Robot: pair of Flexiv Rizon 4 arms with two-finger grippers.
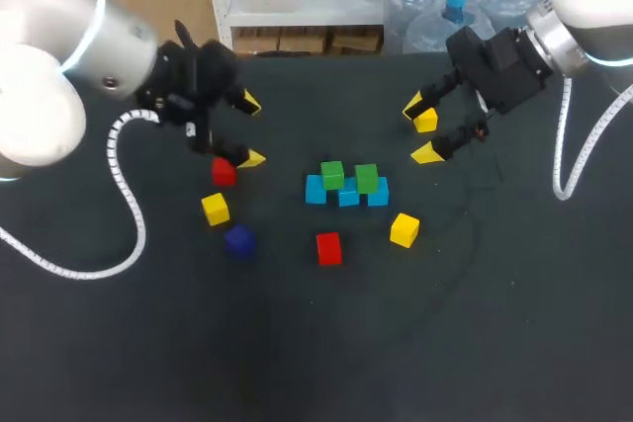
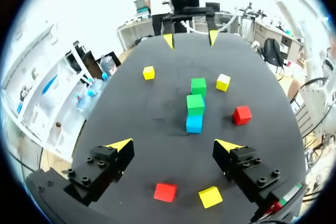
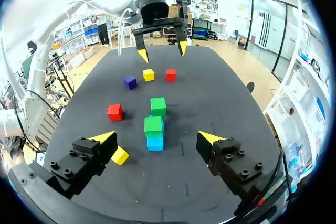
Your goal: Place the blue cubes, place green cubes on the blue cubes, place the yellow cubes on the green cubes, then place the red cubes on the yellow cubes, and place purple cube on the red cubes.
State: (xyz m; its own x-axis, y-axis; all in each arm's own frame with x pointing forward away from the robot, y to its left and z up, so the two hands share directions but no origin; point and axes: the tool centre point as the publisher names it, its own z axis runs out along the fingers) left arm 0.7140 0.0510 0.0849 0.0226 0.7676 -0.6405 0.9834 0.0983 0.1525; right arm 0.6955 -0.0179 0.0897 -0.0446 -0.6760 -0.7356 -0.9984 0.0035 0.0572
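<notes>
Topping smooth blue cubes [image 1: 348, 195] sit two green cubes [image 1: 332, 174].

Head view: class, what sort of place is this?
Likely a robot lab workbench: a black matte table holds small blue cubes topped by green cubes, with the left gripper and right gripper, yellow-tipped fingers open, above it.

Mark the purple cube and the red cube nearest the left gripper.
purple cube [image 1: 239, 240]: head view, top face.
red cube [image 1: 224, 173]: head view, top face.

Head view: red cube [image 1: 224, 174] partly hidden by L gripper [image 1: 253, 130]; L wrist view: blue cubes [image 2: 193, 124] mostly behind green cubes [image 2: 195, 103].
</notes>
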